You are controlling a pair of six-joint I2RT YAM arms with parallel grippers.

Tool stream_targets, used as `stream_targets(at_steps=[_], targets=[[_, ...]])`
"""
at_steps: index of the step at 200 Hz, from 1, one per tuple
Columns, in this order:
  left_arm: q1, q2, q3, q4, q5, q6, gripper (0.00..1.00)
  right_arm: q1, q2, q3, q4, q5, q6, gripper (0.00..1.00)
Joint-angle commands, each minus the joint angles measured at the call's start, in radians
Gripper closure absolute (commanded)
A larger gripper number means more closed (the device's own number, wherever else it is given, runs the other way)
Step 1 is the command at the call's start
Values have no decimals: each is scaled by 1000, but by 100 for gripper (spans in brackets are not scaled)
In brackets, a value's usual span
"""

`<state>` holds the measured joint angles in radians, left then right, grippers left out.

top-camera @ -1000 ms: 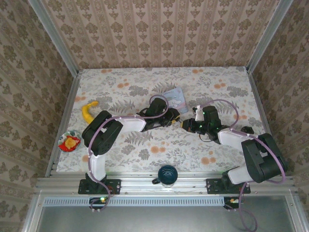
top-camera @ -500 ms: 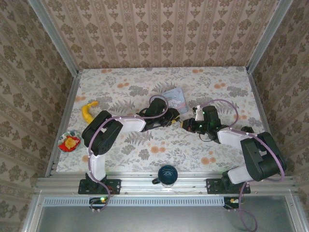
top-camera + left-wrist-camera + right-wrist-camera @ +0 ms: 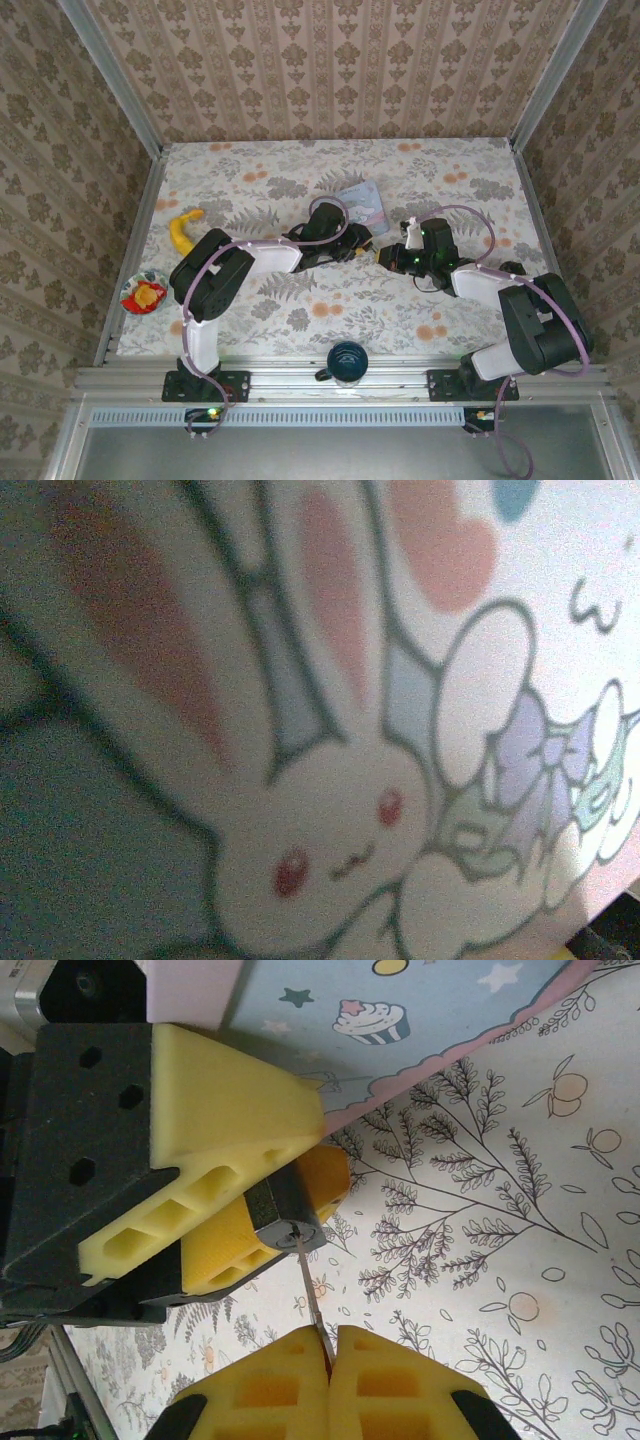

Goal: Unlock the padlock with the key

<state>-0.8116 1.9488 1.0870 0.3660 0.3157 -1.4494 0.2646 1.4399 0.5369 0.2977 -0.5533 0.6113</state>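
Pinching key: right fingers | tip at padlock keyhole | tin: bunny cartoon

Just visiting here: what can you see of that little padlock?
The padlock is a small dark body with a rounded, grey metal end face. It is clamped between the yellow foam pads of the left gripper, with its end face turned toward the right gripper. The thin metal blade of the key, pinched by that gripper, meets this face. The padlock sits near the pale blue tin, over the floral tablecloth.
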Motion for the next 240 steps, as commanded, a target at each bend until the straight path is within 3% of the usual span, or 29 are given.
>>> stream_targets(at_steps=[1, 240], targets=[[-2, 56, -32, -105, 88, -101, 100, -2, 1, 6, 58, -17, 16, 100], [-9, 55, -27, -101, 96, -98, 100, 10, 32, 27, 46, 24, 25, 100]])
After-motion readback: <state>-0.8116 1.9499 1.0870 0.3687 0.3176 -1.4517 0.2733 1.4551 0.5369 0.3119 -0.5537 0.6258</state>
